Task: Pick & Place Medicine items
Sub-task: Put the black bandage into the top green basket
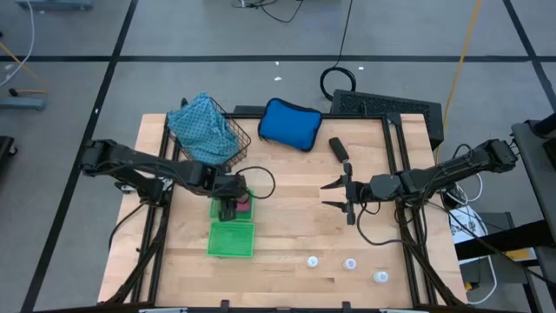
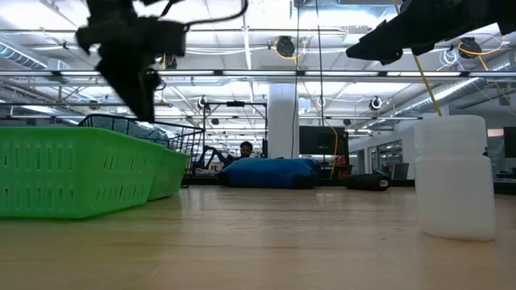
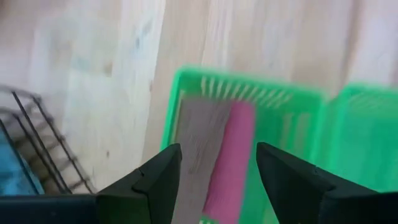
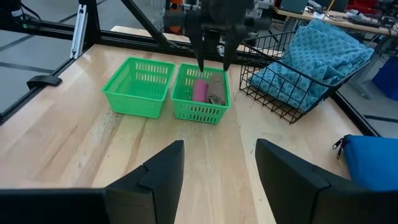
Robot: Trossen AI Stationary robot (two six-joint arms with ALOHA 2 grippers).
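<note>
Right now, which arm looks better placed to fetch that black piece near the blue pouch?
Probably the right. Its open gripper hovers empty just below the black piece, while the left gripper hangs open over the green basket across the table.

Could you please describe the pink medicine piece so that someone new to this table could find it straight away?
On the wooden table, two green baskets sit side by side. The pink piece lies in the green basket nearer the wire basket, directly under the left gripper. It is the only pink thing there, lying beside a brownish piece.
</note>
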